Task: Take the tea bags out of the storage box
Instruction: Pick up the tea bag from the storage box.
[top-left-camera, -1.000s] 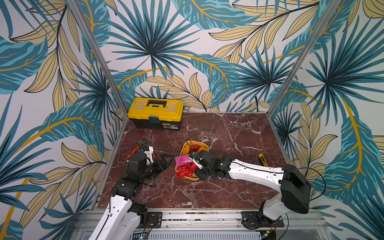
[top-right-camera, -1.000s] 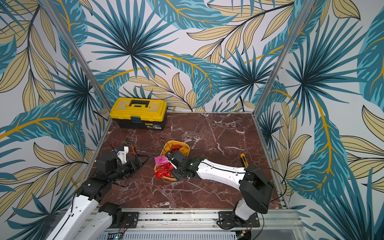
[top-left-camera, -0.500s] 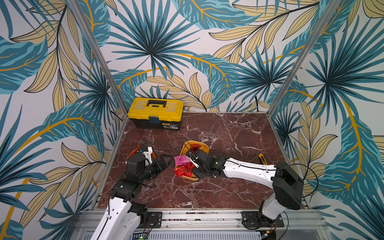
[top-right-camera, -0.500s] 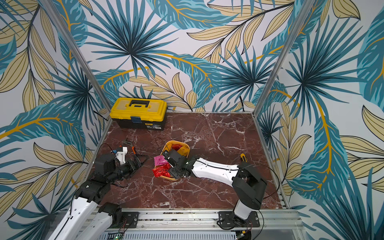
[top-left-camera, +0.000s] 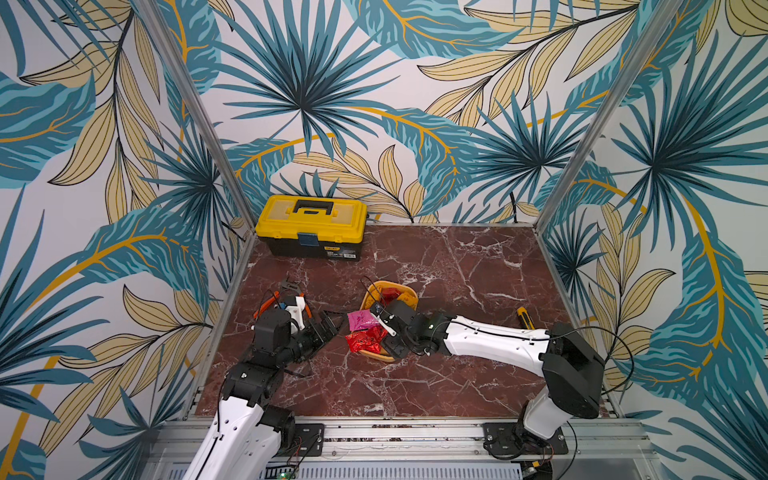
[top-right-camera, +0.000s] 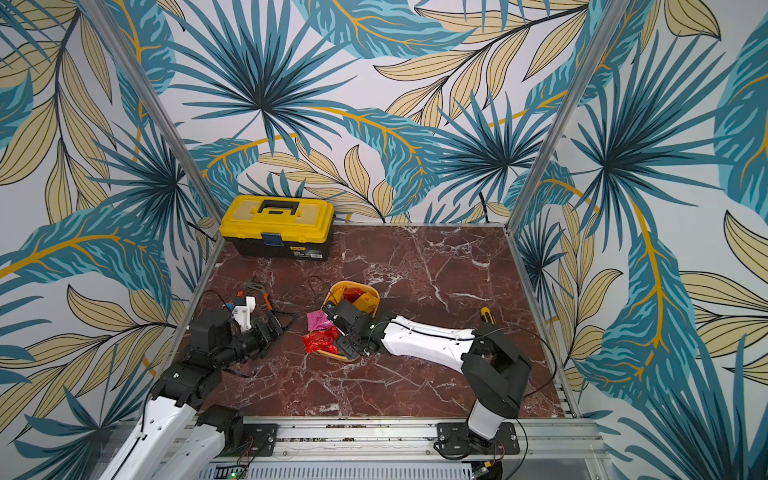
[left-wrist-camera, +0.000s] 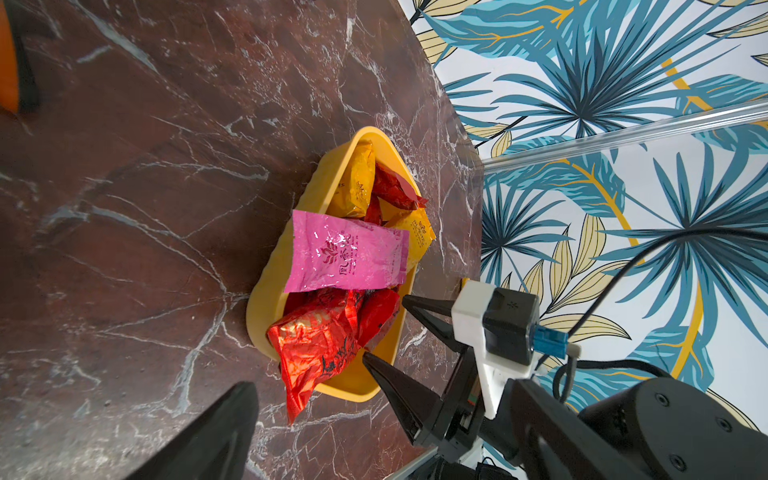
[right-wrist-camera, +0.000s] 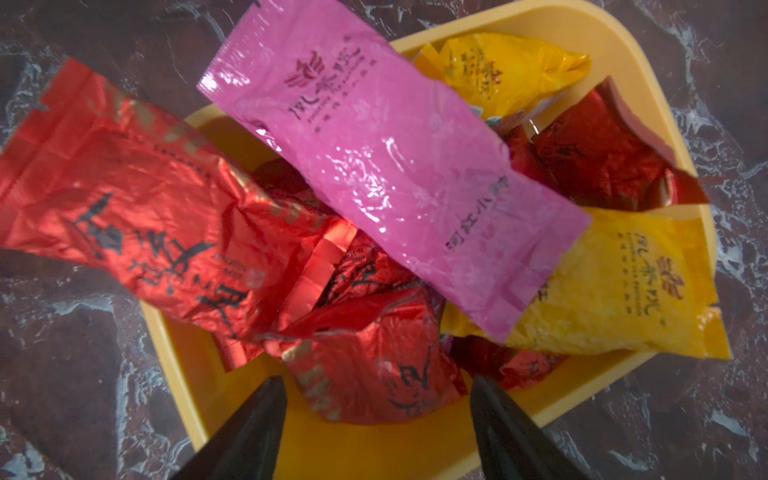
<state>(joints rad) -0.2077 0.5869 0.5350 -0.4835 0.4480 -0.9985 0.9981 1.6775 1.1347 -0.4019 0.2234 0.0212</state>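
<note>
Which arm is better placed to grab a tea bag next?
Probably right: the right gripper hangs open over the tea bags in the storage box; the left gripper sits beside the box.

Both top views are bright, evenly lit by diffuse overhead light; soft, short shadows sit under the arms (top-left-camera: 490, 336) on the marble table (top-left-camera: 457, 270); wide-angle stretch splays the frame posts (top-left-camera: 582, 124) toward the edges. Left wrist view crisp mid-frame, white wall (left-wrist-camera: 623, 62) very bright. Right wrist view dimmer and soft: glare streaks on the pink and red tea bags (right-wrist-camera: 374, 174), right gripper (right-wrist-camera: 376, 378) fingertips (right-wrist-camera: 249, 424) out of focus, corners dark.
</note>
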